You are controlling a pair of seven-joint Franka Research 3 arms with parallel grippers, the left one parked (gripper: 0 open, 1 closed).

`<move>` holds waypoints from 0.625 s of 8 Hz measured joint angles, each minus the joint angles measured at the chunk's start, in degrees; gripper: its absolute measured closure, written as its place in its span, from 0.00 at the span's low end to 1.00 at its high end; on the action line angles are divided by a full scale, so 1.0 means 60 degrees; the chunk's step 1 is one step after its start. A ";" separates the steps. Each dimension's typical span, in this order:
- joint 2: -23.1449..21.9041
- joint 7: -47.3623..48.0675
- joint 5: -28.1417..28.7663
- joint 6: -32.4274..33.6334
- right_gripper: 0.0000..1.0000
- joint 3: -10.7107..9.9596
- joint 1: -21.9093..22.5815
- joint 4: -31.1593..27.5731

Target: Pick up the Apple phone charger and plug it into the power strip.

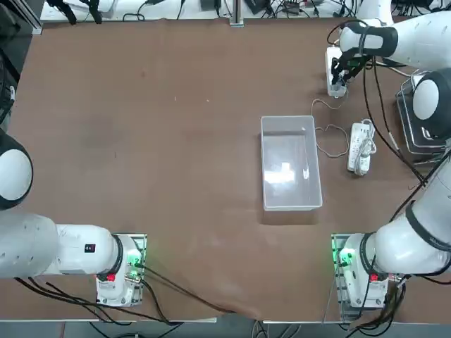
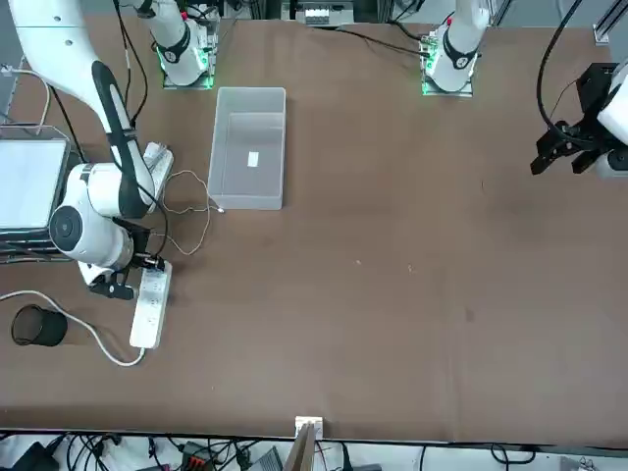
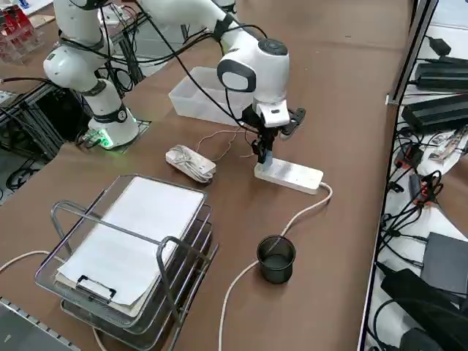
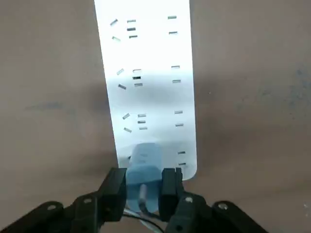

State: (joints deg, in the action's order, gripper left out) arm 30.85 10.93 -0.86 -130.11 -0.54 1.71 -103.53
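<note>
My right gripper (image 4: 142,184) is shut on the Apple phone charger (image 4: 144,171), a small pale block with its thin wire leaving between the fingers. It holds the charger upright at the near end of the power strip (image 4: 146,73), a long smooth white bar with several socket slots. From the right side, the gripper (image 3: 265,156) stands right over the strip's (image 3: 294,175) end, with the thick white cord running off the other end. The top view places the gripper (image 1: 339,83) at the far right of the table, over the strip (image 1: 332,65).
A clear plastic bin (image 1: 289,171) sits mid-table. A ribbed white strip with wound cable (image 1: 360,147) lies to its right. A black cup (image 3: 276,258) and a wire tray with papers (image 3: 131,241) stand near the table's right edge. The charger wire (image 1: 325,134) loops between bin and strip.
</note>
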 joint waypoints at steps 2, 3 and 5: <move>0.0001 -0.0001 0.0002 -0.0002 0.63 0.0000 -0.0002 0.0002; 0.0002 -0.0018 0.0002 -0.0003 0.63 0.0000 -0.0003 0.0007; 0.0032 -0.0042 0.0002 0.0008 0.60 0.0000 -0.0014 0.0041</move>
State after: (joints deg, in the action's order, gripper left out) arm 31.04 10.67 -0.85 -130.06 -0.54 1.62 -103.28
